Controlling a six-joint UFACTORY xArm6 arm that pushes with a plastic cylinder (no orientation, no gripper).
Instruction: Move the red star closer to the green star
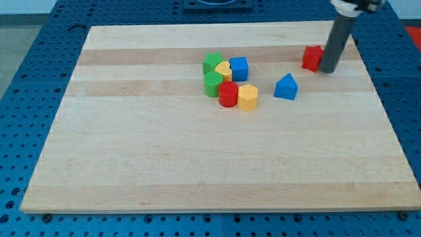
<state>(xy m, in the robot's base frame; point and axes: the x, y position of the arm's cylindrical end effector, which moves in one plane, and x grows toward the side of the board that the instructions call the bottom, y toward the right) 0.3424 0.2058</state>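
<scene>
While the dark rod comes down from the view's top right corner, my tip (327,69) rests on the wooden bench (197,171) just to the view's right of the red star (312,58), so close that the two look to be touching, though the rod hides that edge of the block. No jawed end effector shows anywhere, only the plain rod, so there is nothing wide, narrow or holding to report. That red block stands near the bench's top right part, well apart from the cluster of blocks at the top centre; its star outline is hard to make out from this angle.

At the cluster's upper left sits a green block (212,63), with a second green block (212,85), ribbed at its sides, just below it; which of the two is the star cannot be told for sure. Between them and to the view's right lies a yellow block (223,70), perhaps heart-shaped, touching a blue cube (239,68) on its right. Below these stand a red cylinder (228,94) and a yellow hexagonal block (247,97), side by side and touching. Between the cluster and the red star, on its own, stands a blue block (285,87) with a peaked top
</scene>
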